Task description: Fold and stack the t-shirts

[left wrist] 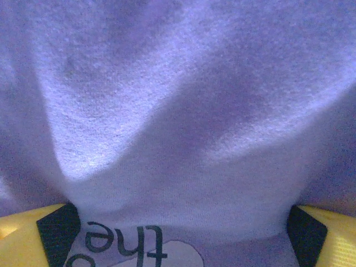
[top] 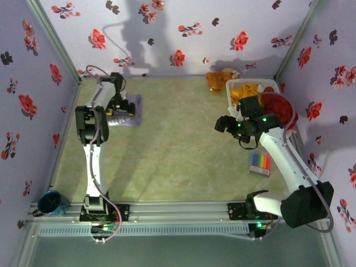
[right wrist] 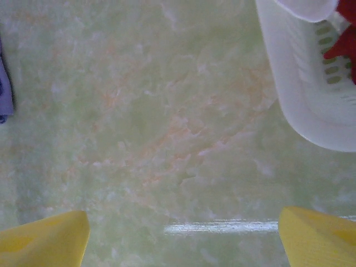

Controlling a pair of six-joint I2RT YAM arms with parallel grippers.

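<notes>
The lavender-purple t-shirt point(top: 135, 109) lies folded at the far left of the table, and its cloth point(left wrist: 178, 111) with dark lettering is right in front of the left wrist camera. My left gripper point(top: 119, 109) point(left wrist: 178, 245) is pressed down onto it, open, with its yellow fingers point(left wrist: 22, 233) spread wide and cloth between them. A red t-shirt point(top: 281, 109) point(right wrist: 345, 47) and an orange-yellow one point(top: 247, 92) lie in the white basket point(top: 233, 84) point(right wrist: 311, 105). My right gripper point(top: 223, 123) point(right wrist: 181, 239) hovers open over bare table left of the basket, holding nothing.
A brown plush toy point(top: 220, 78) sits at the back beside the basket. A box with coloured stripes point(top: 260, 163) lies on the right, near the right arm. A blue mug point(top: 51, 203) stands at the near left corner. Flowered walls enclose the table.
</notes>
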